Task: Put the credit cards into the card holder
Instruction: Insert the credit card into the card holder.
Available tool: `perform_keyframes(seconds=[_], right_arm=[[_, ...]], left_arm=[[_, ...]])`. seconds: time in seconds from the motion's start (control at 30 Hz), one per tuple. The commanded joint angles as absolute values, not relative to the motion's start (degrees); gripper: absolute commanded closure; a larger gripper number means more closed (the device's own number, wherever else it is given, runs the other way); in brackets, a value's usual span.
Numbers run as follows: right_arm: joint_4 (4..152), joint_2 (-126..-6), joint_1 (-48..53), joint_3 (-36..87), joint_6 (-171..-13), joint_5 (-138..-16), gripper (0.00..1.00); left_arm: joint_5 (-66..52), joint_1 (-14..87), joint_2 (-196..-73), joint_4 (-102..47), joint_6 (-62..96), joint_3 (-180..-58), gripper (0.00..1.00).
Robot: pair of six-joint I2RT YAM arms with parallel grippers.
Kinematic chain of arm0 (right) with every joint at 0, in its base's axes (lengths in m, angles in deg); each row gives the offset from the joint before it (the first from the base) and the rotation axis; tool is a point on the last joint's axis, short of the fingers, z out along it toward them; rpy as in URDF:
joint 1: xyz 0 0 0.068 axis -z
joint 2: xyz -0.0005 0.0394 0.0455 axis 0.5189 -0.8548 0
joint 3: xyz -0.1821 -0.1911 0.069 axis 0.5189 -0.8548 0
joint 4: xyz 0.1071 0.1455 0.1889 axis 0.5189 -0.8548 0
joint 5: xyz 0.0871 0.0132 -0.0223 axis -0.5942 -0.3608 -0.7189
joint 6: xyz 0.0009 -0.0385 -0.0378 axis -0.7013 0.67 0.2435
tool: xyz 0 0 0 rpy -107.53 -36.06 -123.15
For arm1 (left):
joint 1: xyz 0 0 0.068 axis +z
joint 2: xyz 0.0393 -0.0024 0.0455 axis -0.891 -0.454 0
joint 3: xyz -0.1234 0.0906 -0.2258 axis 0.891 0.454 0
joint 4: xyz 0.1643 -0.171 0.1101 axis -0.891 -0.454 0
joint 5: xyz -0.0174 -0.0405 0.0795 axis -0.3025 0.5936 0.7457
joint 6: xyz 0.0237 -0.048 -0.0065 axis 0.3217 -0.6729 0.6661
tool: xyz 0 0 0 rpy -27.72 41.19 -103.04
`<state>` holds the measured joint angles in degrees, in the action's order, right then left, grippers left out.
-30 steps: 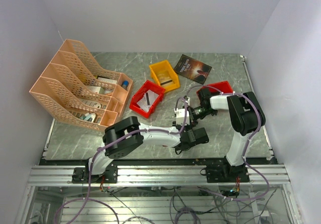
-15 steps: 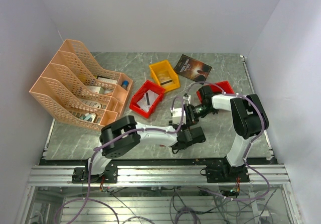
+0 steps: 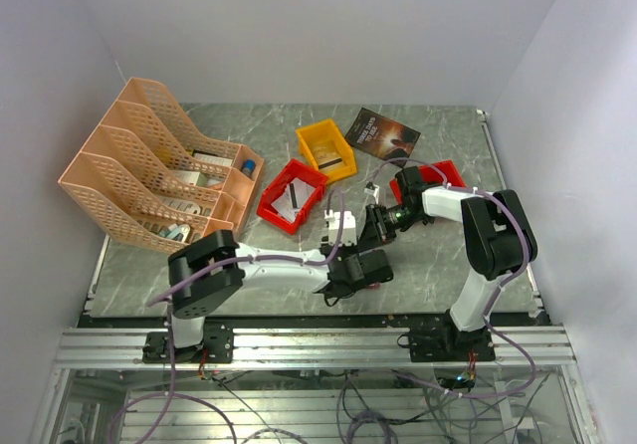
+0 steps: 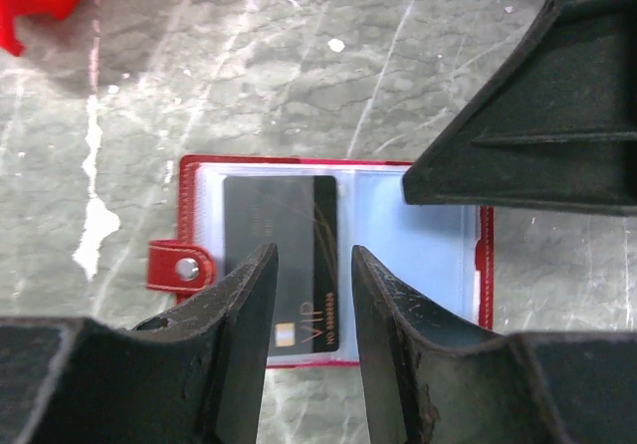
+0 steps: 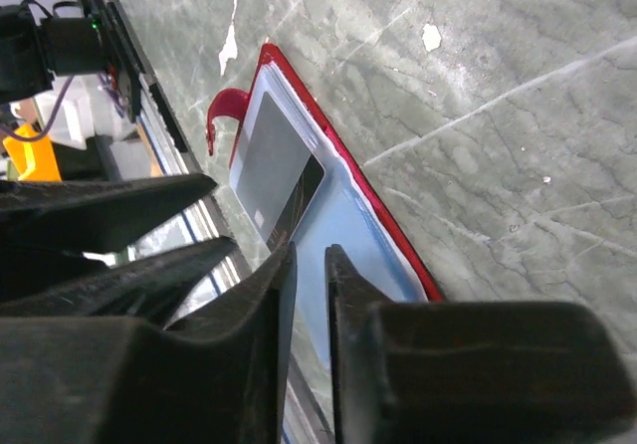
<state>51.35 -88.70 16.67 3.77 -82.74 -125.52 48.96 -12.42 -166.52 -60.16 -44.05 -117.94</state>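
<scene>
There's the card holder (image 4: 398, 265) lying open flat on the desk (image 4: 299, 66), a dark credit card (image 4: 274, 245) tucked in its snap-tab side, the left gripper (image 4: 314, 265) hovering above with jaws narrowly apart and empty, the right gripper (image 5: 311, 260) alongside with jaws almost together, gripping nothing.

One card (image 4: 279, 210); one holder (image 4: 398, 255); three bins (image 3: 309, 150)

blocked: right gripper (image 5: 311, 265) over card holder (image 4: 398, 235); free: table (image 4: 299, 66) beyond it
</scene>
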Motion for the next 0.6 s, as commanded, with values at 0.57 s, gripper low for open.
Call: perform_keyframes(seconds=[0.57], right_arm=[[52.5,-89.5,11.0,2.9,-82.3,-121.7,1.00]], left_arm=[[29.7,-6.0,-134.3,-24.5,-33.7,-77.3,0.46]])
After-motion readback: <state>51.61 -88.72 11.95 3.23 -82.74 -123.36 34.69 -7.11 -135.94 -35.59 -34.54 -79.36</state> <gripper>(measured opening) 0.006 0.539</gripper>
